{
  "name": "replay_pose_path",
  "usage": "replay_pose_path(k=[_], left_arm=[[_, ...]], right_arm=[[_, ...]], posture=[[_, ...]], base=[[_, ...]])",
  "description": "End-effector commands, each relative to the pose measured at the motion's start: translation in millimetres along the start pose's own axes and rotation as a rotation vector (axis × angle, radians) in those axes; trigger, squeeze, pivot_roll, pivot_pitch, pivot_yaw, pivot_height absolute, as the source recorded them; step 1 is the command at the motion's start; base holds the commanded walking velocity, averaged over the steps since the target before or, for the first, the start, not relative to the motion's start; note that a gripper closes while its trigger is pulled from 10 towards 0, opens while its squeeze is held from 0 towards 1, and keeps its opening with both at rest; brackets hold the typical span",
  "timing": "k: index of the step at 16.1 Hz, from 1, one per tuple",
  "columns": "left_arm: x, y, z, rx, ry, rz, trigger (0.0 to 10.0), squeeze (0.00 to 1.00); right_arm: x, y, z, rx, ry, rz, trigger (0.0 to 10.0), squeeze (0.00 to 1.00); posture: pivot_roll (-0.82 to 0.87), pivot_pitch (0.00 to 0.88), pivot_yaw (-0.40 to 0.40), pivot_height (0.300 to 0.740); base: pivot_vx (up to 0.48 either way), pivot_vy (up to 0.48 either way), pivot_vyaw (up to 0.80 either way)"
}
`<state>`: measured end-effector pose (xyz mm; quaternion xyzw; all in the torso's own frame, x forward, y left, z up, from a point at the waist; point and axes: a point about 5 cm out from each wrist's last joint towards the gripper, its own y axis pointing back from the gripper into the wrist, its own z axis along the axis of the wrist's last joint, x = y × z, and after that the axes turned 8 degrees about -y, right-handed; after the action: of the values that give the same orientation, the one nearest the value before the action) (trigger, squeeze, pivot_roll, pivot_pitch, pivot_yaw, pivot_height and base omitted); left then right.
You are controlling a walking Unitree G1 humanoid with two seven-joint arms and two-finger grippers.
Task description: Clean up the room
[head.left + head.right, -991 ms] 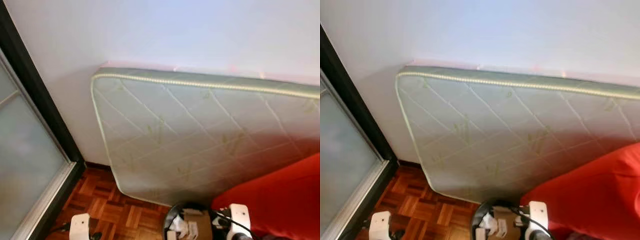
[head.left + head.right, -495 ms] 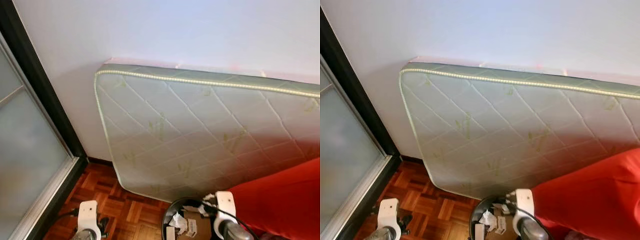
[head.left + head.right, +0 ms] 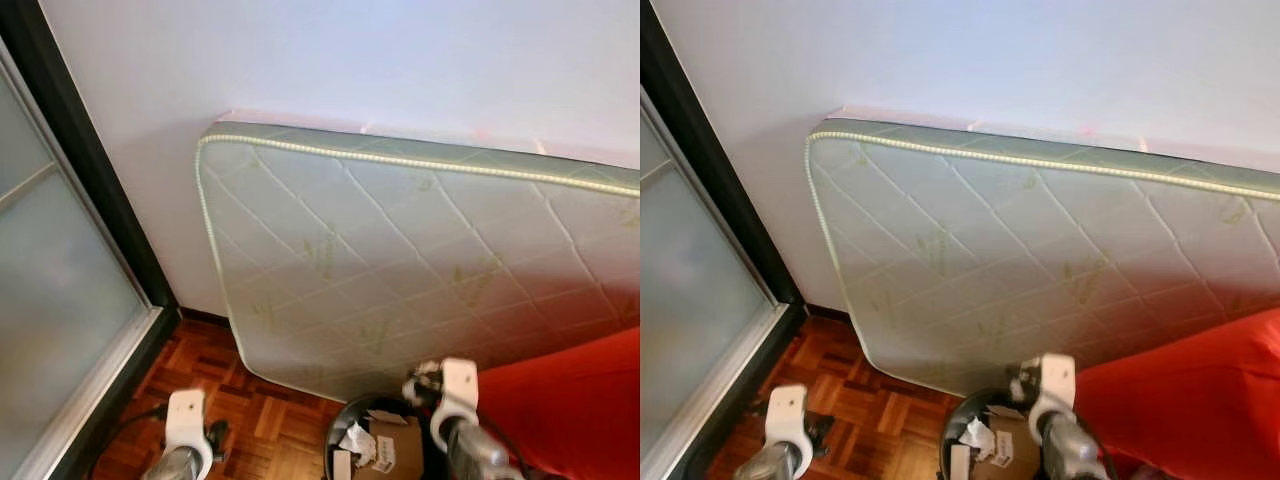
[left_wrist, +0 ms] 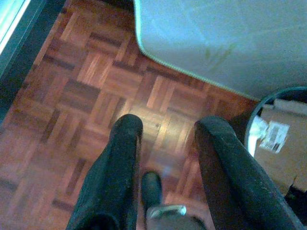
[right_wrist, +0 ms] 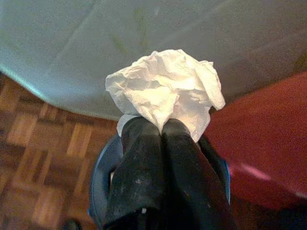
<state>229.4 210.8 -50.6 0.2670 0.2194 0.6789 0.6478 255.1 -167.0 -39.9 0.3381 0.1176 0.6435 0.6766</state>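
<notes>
While the right hand (image 5: 162, 125) pinches crumpled tissue (image 5: 165, 91), bin (image 3: 345, 420) holds cardboard.

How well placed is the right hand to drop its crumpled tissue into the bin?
Probably well. The right hand pinches the crumpled tissue just above the bin, with nothing between them.

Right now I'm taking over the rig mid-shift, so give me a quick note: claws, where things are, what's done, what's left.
Right claw: shut on a crumpled tissue, held above the black trash bin.
Left claw: open, holding nothing, over the parquet floor.
The bin stands on the floor in front of the mattress that leans on the wall, beside the red cover; it already holds paper scraps and a cardboard box.
Done: tissue picked up and brought to the bin.
Left: release it into the bin.
</notes>
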Motion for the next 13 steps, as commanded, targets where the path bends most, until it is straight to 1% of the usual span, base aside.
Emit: replay_pose_path(k=[1, 2, 4, 6, 7, 8, 9, 11, 12, 13], left_arm=[[-2.3, -2.8, 11.0, -0.041, -0.020, 0.002, 10.0, 0.00], [-3.6, -3.2, 14.0, -0.059, -0.023, 0.000, 10.0, 0.00], [-4.5, -2.2, 15.2, -0.090, -0.030, -0.005, 10.0, 0.00], [-6.2, -1.0, 16.4, -0.124, -0.028, -0.009, 10.0, 0.00], [-6.9, -0.9, 16.5, -0.129, -0.028, -0.010, 10.0, 0.00], [-9.9, -0.5, 18.1, -0.149, -0.027, -0.017, 10.0, 0.00], [-9.3, 0.2, 16.9, -0.152, -0.017, -0.013, 10.0, 0.00], [-5.7, 2.3, 12.2, -0.150, -0.022, -0.008, 10.0, 0.00], [-4.5, 3.8, 10.0, -0.155, -0.020, -0.001, 10.0, 0.00], [-2.1, 4.9, 8.2, -0.157, -0.011, 0.015, 10.0, 0.00]], right_arm=[[1.3, -1.5, 7.4, -0.033, -0.021, 0.001, 10.0, 0.00], [0.4, -1.8, 9.7, -0.042, -0.018, -0.007, 10.0, 0.00], [-8.5, 0.4, 9.2, -0.047, -0.022, -0.033, 10.0, 0.00], [-22.5, 6.6, -3.0, -0.015, -0.021, -0.052, 10.0, 0.00], [-25.6, 8.1, -5.5, -0.007, -0.022, -0.057, 10.0, 0.00], [-35.7, 12.7, -11.3, 0.006, -0.030, -0.070, 10.0, 0.00], [-41.4, 15.5, -15.2, 0.023, -0.009, -0.081, 10.0, 0.00], [-34.8, 14.9, -21.1, 0.045, 0.008, -0.065, 10.0, 0.00], [-30.5, 14.5, -23.7, 0.052, 0.014, -0.049, 10.0, 0.00], [-24.8, 14.2, -28.3, 0.072, 0.035, -0.025, 10.0, 0.00]], posture=[[0.03, 0.041, -0.052, 0.740], [0.04, 0.049, -0.049, 0.740], [0.04, 0.081, -0.049, 0.740], [0.05, 0.131, -0.053, 0.740], [0.05, 0.134, -0.053, 0.740], [0.06, 0.162, -0.055, 0.740], [0.06, 0.159, -0.052, 0.740], [0.06, 0.179, -0.059, 0.740], [0.07, 0.194, -0.081, 0.740], [0.09, 0.205, -0.101, 0.726]], base=[[0.000, 0.000, 0.00], [0.000, 0.000, 0.00], [0.000, 0.000, 0.00], [0.000, 0.000, 0.00], [0.000, 0.000, 0.00], [0.000, 0.000, 0.00], [0.000, 0.000, 0.00], [0.000, 0.000, 0.00], [0.000, 0.000, 0.00], [0.000, 0.000, 0.00]])
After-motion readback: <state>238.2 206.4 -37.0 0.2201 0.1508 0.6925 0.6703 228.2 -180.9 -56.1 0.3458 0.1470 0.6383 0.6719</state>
